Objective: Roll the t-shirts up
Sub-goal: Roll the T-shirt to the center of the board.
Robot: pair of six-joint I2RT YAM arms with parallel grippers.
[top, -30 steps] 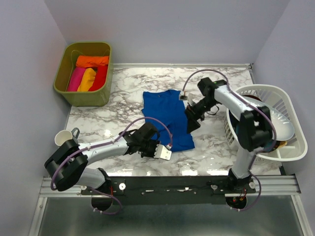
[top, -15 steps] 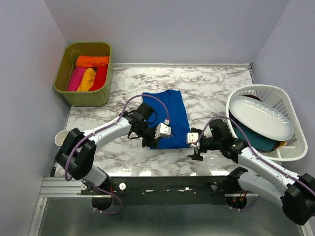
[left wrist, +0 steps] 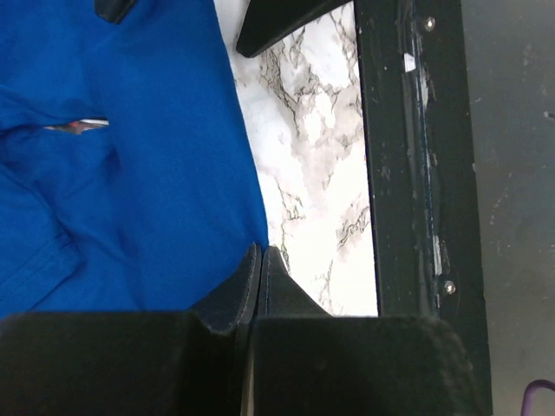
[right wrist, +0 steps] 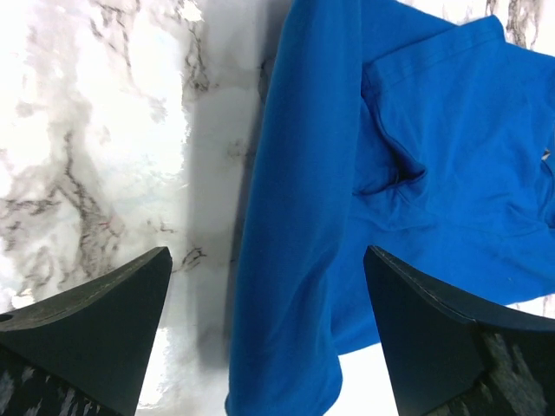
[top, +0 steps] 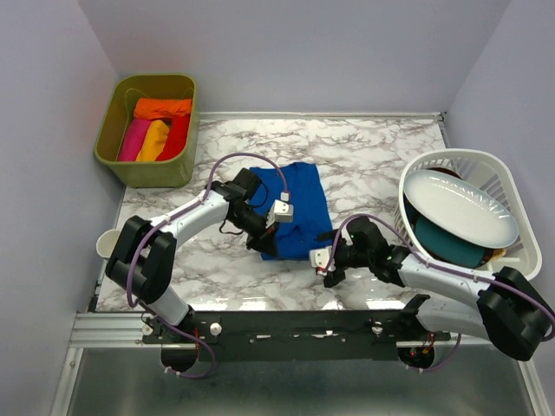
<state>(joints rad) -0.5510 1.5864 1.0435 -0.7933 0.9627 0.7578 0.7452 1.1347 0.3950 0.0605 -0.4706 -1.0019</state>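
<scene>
The blue shirt lay rumpled at the middle of the marble table, white with grey veins and glaring along its near edge. Pale lilac walls closed in three sides. The left gripper sat at the shirt's near-left hem, fingers pressed together on the edge. The right gripper hung spread wide over the near-right fold. A green bin with bright rolls stood far left, and a white basket stood at the right.
</scene>
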